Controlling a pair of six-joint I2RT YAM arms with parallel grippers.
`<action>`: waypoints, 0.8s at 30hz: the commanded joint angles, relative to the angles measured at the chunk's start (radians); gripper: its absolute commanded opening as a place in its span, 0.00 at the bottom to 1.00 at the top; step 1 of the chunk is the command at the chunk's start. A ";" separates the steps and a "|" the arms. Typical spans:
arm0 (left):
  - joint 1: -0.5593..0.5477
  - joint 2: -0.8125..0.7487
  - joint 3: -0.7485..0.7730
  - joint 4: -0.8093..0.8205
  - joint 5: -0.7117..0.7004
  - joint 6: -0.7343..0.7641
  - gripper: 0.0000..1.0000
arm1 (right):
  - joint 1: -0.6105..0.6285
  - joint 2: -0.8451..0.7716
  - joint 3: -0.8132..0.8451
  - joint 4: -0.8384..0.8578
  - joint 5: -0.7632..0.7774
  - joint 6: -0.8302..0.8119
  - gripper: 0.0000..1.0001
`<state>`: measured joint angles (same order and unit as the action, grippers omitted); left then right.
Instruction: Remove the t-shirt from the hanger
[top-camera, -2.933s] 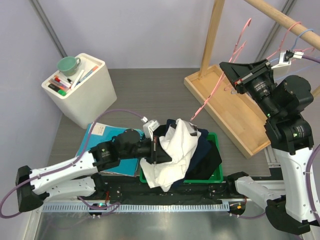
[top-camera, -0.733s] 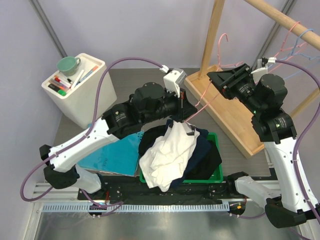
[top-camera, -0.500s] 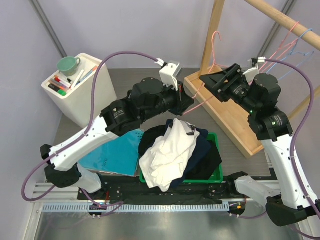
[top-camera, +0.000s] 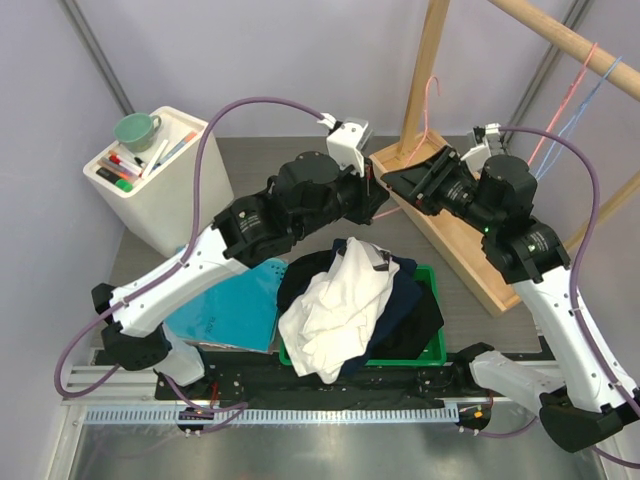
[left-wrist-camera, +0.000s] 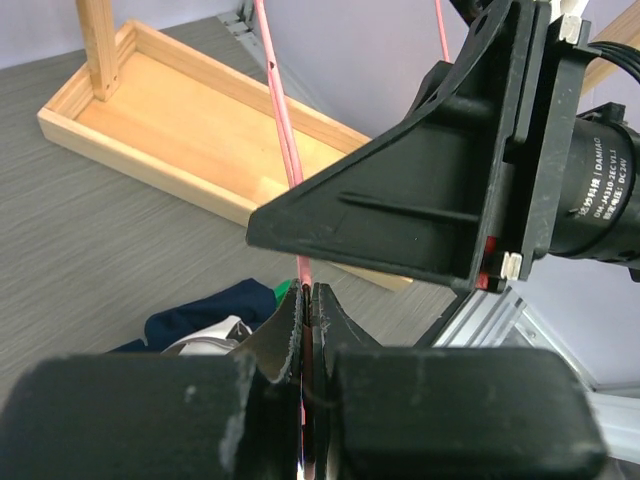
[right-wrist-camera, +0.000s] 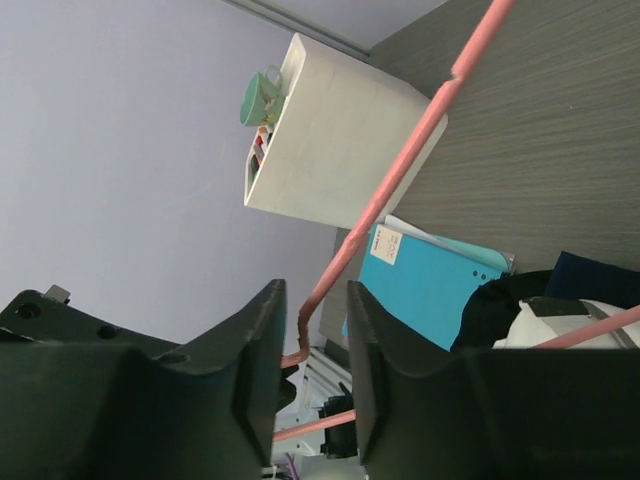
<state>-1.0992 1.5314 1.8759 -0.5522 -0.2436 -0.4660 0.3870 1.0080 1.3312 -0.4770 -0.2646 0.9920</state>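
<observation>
Grey table (top-camera: 260, 150); lilac wall (top-camera: 250, 50); wooden rack base (top-camera: 470, 250); pink hanger (left-wrist-camera: 281, 125) aloft

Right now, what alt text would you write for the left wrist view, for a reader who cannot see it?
The left gripper is shut on a thin pink hanger whose wire rises away from it. The right gripper, black, looms close on the right; behind are a wooden tray and some clothes on a grey table.
</observation>
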 joint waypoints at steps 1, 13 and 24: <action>0.002 0.004 0.040 0.028 -0.016 0.018 0.00 | 0.036 -0.006 0.000 0.069 0.022 -0.003 0.33; 0.015 -0.294 -0.334 0.126 -0.071 -0.072 0.65 | 0.041 0.081 0.092 0.055 0.140 -0.078 0.01; 0.016 -0.640 -0.699 0.083 0.015 -0.221 0.70 | -0.176 0.265 0.336 0.083 0.045 -0.090 0.01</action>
<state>-1.0866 0.9588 1.2762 -0.4984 -0.2592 -0.6056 0.3267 1.2526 1.5761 -0.4679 -0.1684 0.9123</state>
